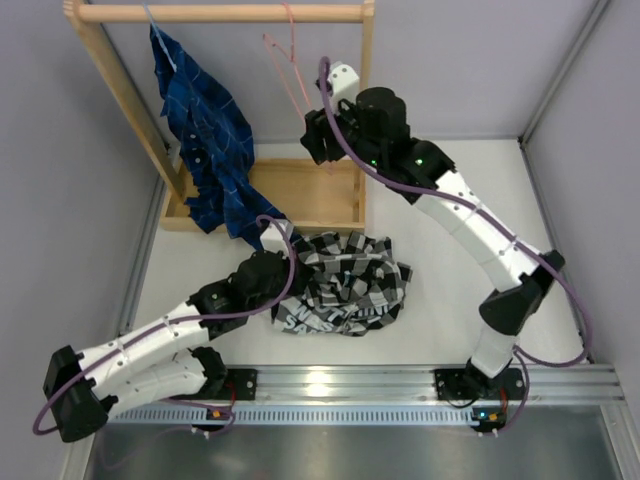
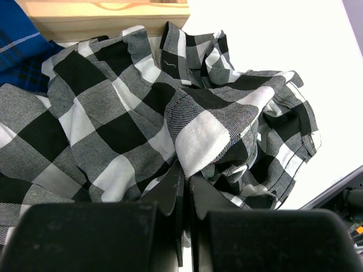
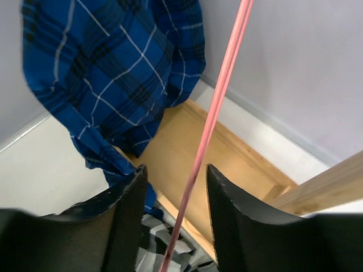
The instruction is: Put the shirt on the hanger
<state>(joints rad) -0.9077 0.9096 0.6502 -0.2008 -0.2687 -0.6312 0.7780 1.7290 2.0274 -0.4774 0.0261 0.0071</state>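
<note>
The black-and-white checked shirt (image 1: 345, 283) lies crumpled on the white table in front of the wooden rack; it fills the left wrist view (image 2: 136, 113). My left gripper (image 1: 285, 262) is shut on a fold of the shirt (image 2: 185, 173) at its left edge. The pink wire hanger (image 1: 287, 60) hangs from the wooden rail. My right gripper (image 1: 322, 135) is raised by the hanger's lower end, open, with the pink wire (image 3: 207, 136) running between its two fingers without touching either.
A dark blue plaid shirt (image 1: 208, 140) hangs from the rail (image 1: 220, 13) on the left and drapes into the wooden tray base (image 1: 300, 195); it shows in the right wrist view (image 3: 108, 73). Grey walls enclose the table. An aluminium rail (image 1: 400, 385) runs along the near edge.
</note>
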